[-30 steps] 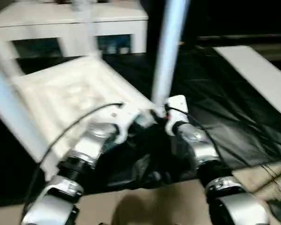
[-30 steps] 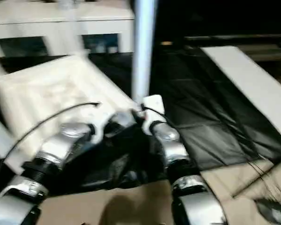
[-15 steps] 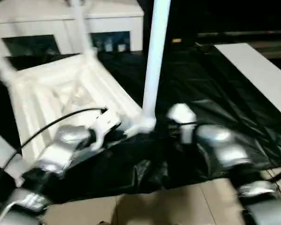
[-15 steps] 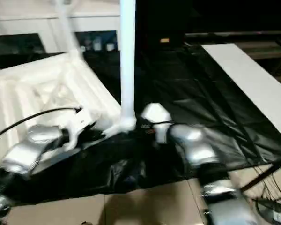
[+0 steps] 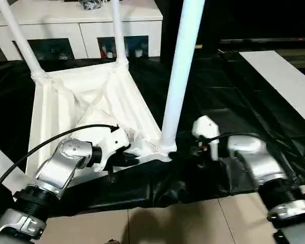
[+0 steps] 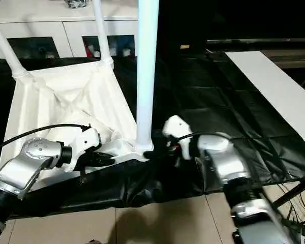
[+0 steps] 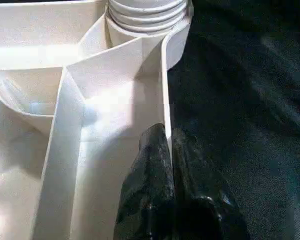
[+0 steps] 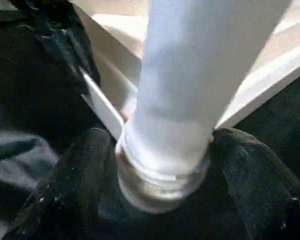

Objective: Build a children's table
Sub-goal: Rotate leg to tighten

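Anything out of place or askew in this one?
One thing: the near leg shows thread rings above its socket in the left wrist view, so it may not be fully seated in the top. The black sheet is also bunched under the top's near edge.

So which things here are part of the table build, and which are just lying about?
Part of the build:
- table top, upside down
- legs standing in its sockets, nearest leg
- left gripper, pinching the top's rim
- right gripper, around that leg's base

Lying about:
- white cabinet
- black sheet
- white board
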